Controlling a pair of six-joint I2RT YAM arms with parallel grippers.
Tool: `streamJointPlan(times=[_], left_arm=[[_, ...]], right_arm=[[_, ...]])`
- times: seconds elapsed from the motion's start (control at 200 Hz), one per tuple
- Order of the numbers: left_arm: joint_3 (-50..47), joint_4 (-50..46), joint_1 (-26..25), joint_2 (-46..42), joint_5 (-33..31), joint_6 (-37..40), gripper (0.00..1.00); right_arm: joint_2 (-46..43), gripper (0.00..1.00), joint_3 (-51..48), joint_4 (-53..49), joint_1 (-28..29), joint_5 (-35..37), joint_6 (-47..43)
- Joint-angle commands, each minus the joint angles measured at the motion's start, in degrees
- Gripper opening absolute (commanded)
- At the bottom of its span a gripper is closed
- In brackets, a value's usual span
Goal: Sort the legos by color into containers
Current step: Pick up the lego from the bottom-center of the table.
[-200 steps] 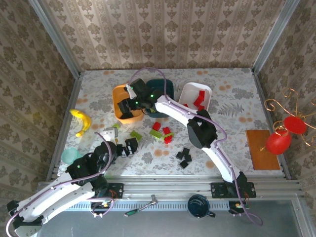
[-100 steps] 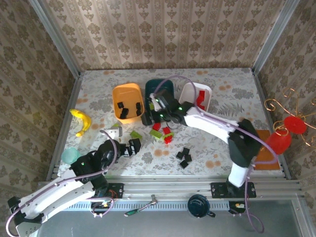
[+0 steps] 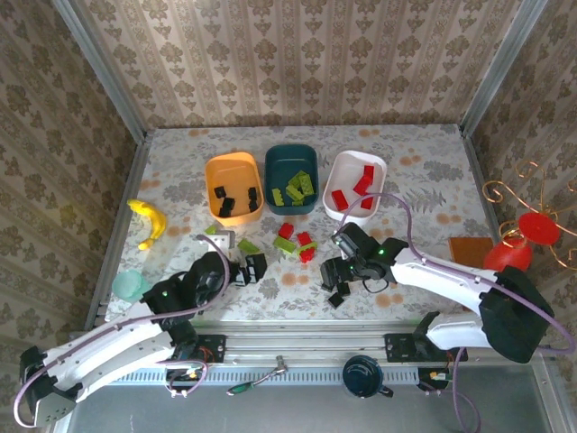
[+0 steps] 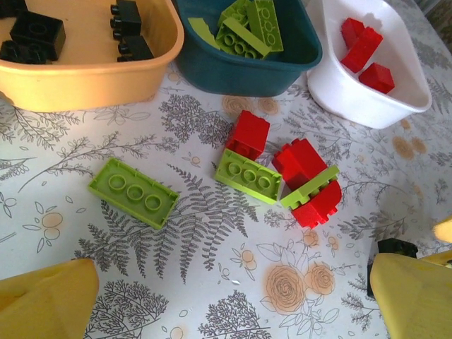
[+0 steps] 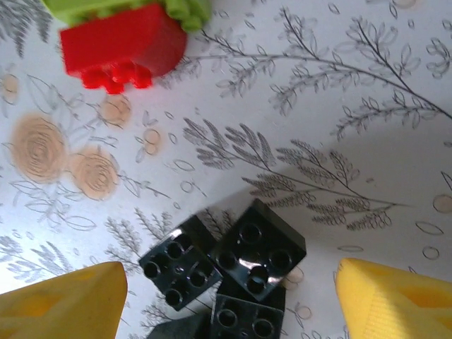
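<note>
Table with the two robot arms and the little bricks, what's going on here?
A color sort is under way. The orange tub already holds black ones, the teal tub green, the white tub red. The right gripper hovers open over a cluster of black bricks on the table, and the left gripper hangs open above the loose green and red bricks.

I can read no writing, number or brand in my views. The bricks [image 4: 248,176] show studs too small to read any mark, the tubs [image 4: 92,85] have plain walls, and the table [image 4: 198,233] carries only a plant pattern.
</note>
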Motion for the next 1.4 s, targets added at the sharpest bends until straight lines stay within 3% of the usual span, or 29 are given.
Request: streamJointPlan(times=[0.0, 0.325, 0.515, 0.785, 0.9, 1.13, 1.395], left_arm=[[-0.7, 2.3, 0.1, 0.5, 1.2, 0.6, 1.00], [-1.0, 2.9, 0.5, 0.3, 1.7, 0.0, 1.00], [-1.4, 2.5, 0.7, -0.2, 2.1, -0.3, 1.00], [-2.2, 2.0, 0.9, -2.0, 2.1, -0.3, 1.00], [-2.2, 1.7, 1.0, -2.2, 2.1, -0.4, 1.00], [-2.0, 1.7, 1.2, -2.2, 2.4, -0.3, 1.00], [0.1, -2.3, 1.2, -3.8, 1.2, 0.6, 1.00]], right_arm=[[1.1, 0.79, -0.2, -2.2, 0.2, 3.3, 3.3], [4.2, 0.77, -1.7, 5.7, 0.3, 5.7, 22.2], [5.7, 0.73, -1.6, 5.7, 0.4, 8.3, 25.8], [9.3, 0.61, -2.0, 6.7, 0.6, 5.0, 27.9], [9.8, 0.56, -2.9, 6.6, 0.9, 4.9, 28.1], [8.5, 0.33, -1.0, 6.1, 0.6, 5.9, 24.8], [4.1, 0.24, 9.3, 7.3, -1.8, 5.3, 10.6]])
